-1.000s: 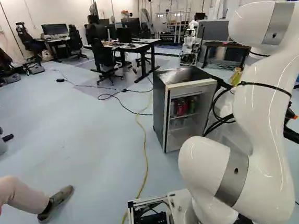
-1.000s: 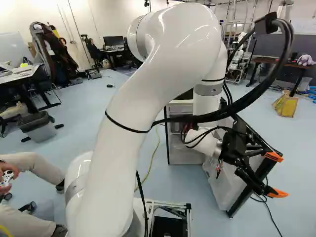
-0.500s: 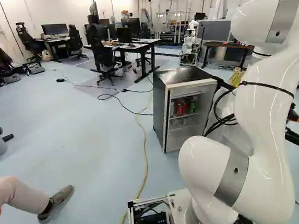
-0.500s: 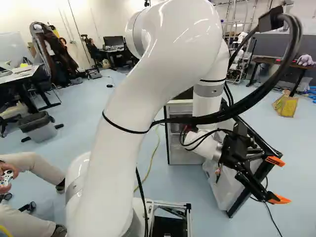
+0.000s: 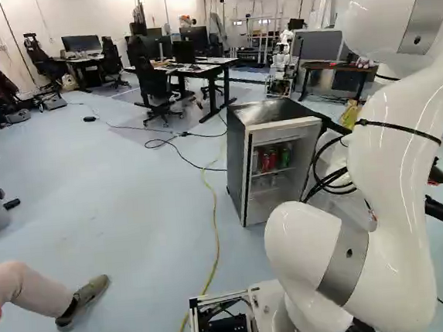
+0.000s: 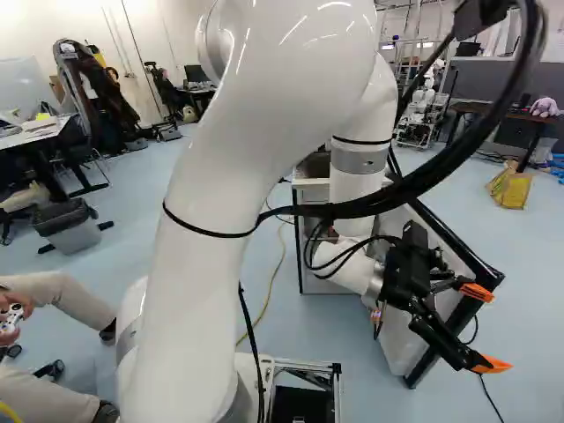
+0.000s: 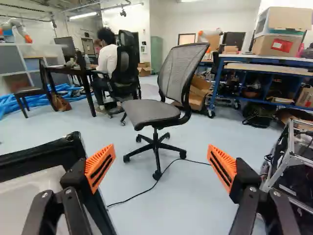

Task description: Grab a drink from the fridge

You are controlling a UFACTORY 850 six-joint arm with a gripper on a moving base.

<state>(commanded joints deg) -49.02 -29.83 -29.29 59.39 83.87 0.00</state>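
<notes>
Gaping, end effector (image 6: 485, 327) (orange-padded), fridge (image 5: 239, 164) nearby

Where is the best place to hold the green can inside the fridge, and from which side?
I would grip the green can around mid-body, coming level through the front of the fridge once its shut glass door is opened: the can appears upright, and the fridge top blocks the way from above.

In the left base view, 1 small fridge (image 5: 240, 153) stood on the pale blue floor (image 5: 148, 219) near the big white arm (image 5: 387, 151), with red and green cans (image 5: 267, 161) on a shelf (image 5: 273, 171).
</notes>
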